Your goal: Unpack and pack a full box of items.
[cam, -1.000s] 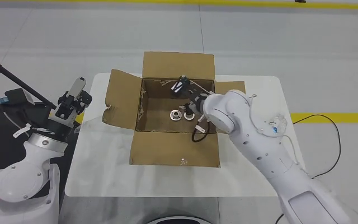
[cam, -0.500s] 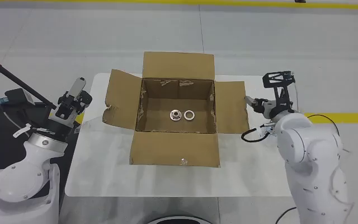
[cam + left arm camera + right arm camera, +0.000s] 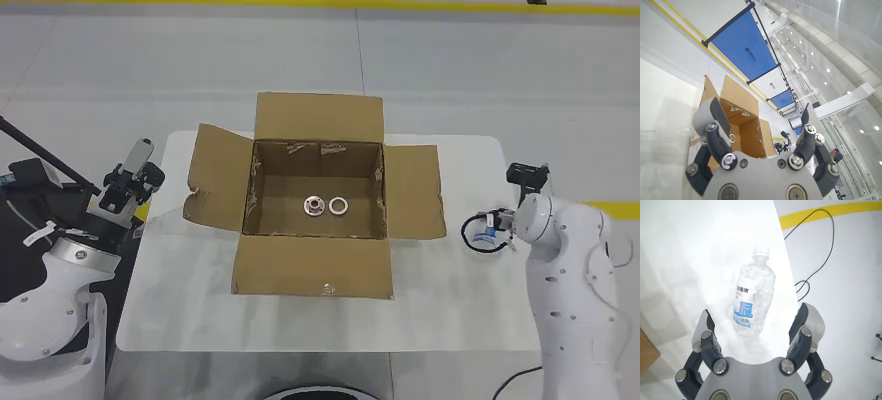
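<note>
Under right tool (image 3: 754, 308), bottle (image 3: 753, 294), box (image 3: 647, 349) cropped

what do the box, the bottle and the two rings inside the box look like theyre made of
The box looks like brown cardboard, matte, with frayed torn edges on its walls. The bottle looks like thin clear plastic, glossy and ribbed, with a white cap and a printed label. The rings are probably metal, pale with a slight sheen, but they are too small to be sure.

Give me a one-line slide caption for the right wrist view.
Open right tool over a clear labelled bottle lying on the white table, close to its edge.
</note>
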